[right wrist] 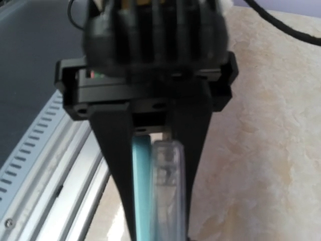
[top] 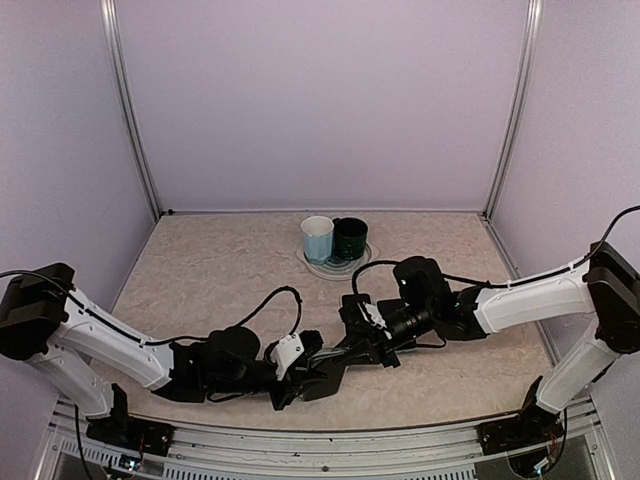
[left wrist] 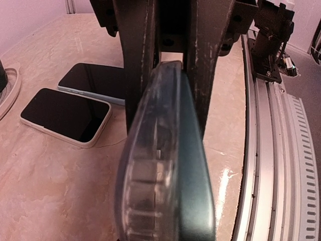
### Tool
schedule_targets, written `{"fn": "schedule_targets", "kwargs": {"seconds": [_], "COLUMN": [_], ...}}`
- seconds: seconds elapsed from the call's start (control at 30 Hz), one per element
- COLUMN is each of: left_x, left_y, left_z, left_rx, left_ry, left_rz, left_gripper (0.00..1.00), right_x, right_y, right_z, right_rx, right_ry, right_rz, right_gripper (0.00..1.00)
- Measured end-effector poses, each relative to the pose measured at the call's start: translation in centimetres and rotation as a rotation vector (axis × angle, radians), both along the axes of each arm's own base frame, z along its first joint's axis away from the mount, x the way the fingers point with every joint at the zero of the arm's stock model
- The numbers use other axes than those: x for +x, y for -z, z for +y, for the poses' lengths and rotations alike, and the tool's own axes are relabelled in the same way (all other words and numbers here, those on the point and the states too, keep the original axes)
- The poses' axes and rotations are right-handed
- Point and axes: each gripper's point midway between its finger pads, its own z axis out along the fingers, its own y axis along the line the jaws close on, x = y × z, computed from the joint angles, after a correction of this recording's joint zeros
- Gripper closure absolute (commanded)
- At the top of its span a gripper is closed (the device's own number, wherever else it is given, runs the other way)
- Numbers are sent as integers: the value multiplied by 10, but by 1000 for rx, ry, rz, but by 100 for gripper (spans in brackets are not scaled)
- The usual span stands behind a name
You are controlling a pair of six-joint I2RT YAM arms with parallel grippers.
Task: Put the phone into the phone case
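Both arms reach in low and meet on the near side of the white cup (top: 317,238). The left arm sweeps in from well left of the cup, elbow down near the table and forearm nearly flat. The left gripper (left wrist: 170,100) has its jaws pressed against both faces of the phone (left wrist: 193,170), which stands edge-on. The right arm comes in from well right of the cup with its wrist angled down. The right gripper (right wrist: 158,201) pinches the same phone.
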Motion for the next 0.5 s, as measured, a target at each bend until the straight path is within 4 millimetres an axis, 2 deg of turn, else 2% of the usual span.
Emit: {"fn": "schedule_targets", "kwargs": {"seconds": [0.1,0.17,0.27,0.4,0.5], "left_x": [-2,-2,3,6,6], "left_y": [-8,-15,-18,-16,-15], "left_z": [-2,-3,-2,-5,-6], "left_rx": [-29,-52,-58,-43,-55], "left_ry": [-1,-18,-62,-84,-94], "left_rz": [20,35,29,33,73], "left_gripper": [100,100,100,100,100], "right_x": [1,2,3,8,13], "right_y": [-8,-20,-33,-33,-32], "right_z": [-2,-3,-5,-6,-5], "right_rx": [13,49,94,93,80], "right_ry": [26,48,74,127,173], "right_rz": [8,-9,-32,0,52], "right_gripper": [54,41,32,20,21]}}
